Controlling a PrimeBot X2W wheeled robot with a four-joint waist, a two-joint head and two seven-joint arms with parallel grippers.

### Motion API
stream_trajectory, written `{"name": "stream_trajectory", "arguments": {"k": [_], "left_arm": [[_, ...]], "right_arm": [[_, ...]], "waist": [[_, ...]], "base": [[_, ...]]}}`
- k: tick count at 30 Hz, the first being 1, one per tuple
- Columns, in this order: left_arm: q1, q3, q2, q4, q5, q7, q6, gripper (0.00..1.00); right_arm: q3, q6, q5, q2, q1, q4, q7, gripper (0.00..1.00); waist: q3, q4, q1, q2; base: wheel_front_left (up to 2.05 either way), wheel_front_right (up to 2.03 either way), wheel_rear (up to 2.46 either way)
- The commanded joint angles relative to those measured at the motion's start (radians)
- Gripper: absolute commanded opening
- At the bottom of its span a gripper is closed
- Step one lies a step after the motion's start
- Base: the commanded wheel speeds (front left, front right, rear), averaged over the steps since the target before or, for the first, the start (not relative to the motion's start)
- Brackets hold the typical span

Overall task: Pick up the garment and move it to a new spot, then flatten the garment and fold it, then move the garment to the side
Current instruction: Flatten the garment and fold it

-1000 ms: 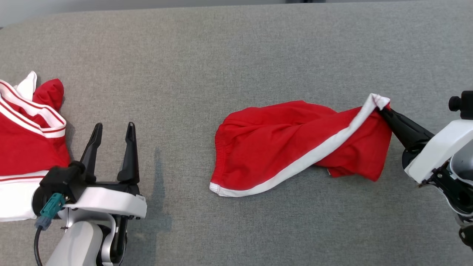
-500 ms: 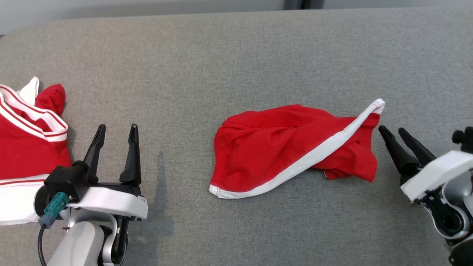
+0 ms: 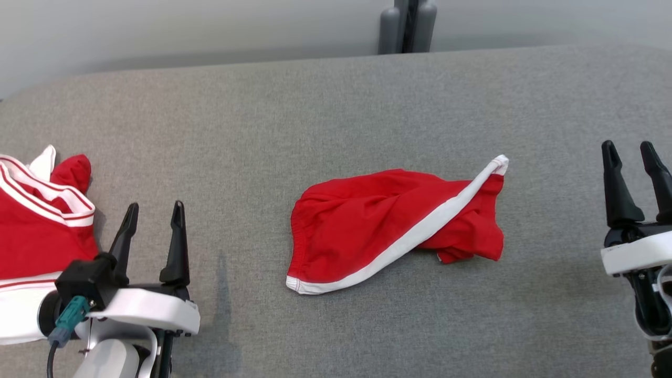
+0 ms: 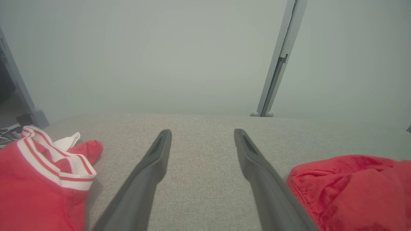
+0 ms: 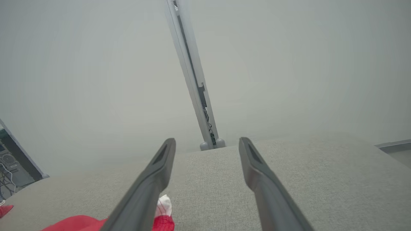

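- The shorts (image 3: 367, 231) lie on the table (image 3: 262, 131), straight out in front of the post (image 3: 407, 26) and well clear of it.
- They are red and rumpled, not flat. The waistband end sits a little left of the post line and the bunched leg end a little right of it.
- A white stripe (image 3: 420, 233) runs slantwise across them, from the near-left hem up to a white corner that pokes out on the post side.
- The left gripper (image 3: 156, 206) is far left of the post, on the near side of the table. Its fingers are spread wide, nothing sits between them, and it is apart from the shorts.
- In the left wrist view those fingers point toward the post, with the shorts' waistband edge just off to the right of them.
- The right gripper (image 3: 627, 144) is well to the right of the post. It is released, its fingers are parted with bare table between them, and it stands well apart from the shorts.
- In the right wrist view the white corner peeps out beside its left finger, on the near side of the post.
- The other garment (image 3: 37, 226), red with white striped bands, is heaped at the table's far left, farther from the post than the left gripper.
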Motion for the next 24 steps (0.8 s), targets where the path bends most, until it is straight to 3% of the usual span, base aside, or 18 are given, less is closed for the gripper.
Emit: {"name": "stream_trajectory", "arguments": {"k": [1,5,13,24], "left_arm": [[0.020,0.001,0.011,-0.006,0.001,0.005,0.009,1.00],[0.049,-0.009,0.019,-0.015,0.010,0.015,0.017,1.00],[0.095,-0.030,0.027,-0.037,0.017,0.039,0.032,1.00],[0.119,-0.043,0.035,-0.065,0.016,0.060,0.045,1.00]], "right_arm": [[-0.016,0.000,-0.064,0.020,0.028,-0.029,-0.007,1.00],[-0.036,0.000,-0.175,0.072,0.083,-0.087,0.039,1.00],[-0.047,0.000,-0.266,0.165,0.190,-0.172,0.104,1.00],[-0.082,0.000,-0.336,0.210,0.242,-0.250,0.146,1.00]], "waist": [[-0.032,-0.011,0.0000,0.0000],[-0.069,-0.015,0.0000,0.0000],[-0.108,-0.030,0.0000,0.0000],[-0.119,-0.034,0.0000,0.0000]], "base": [[0.00,0.00,0.00],[0.00,0.00,0.00],[0.00,0.00,0.00],[0.00,0.00,0.00]]}}
